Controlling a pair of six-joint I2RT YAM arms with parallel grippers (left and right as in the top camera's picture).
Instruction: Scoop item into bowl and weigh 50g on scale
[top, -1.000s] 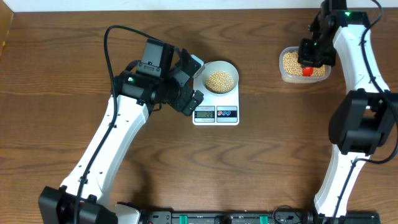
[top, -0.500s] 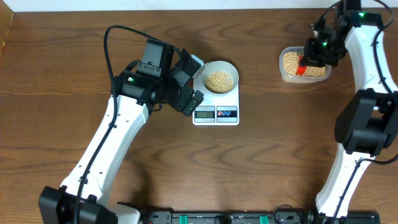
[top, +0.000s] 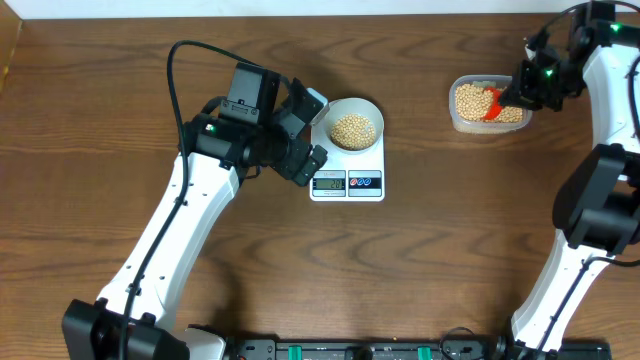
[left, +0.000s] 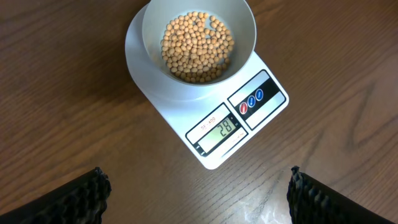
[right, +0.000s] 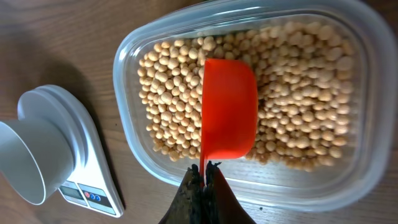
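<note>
On the brown wooden table (top: 400, 260), the left gripper (left: 198, 186) hangs wide open and empty over the scale (left: 177, 109), which reads 28. Its bowl (left: 242, 31) holds beans (left: 196, 46). Farther right, the right gripper (right: 203, 183) pinches a red scoop (right: 229, 112) over the bean-filled tub (right: 127, 81).

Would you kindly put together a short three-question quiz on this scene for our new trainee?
1. True or false: the bowl sits on the scale.
2. What number does the display show?
3. The right end effector holds the red scoop above: A) the tub; B) the bowl; C) bare wood.

Key: 1 true; 2 28; 3 A.
</note>
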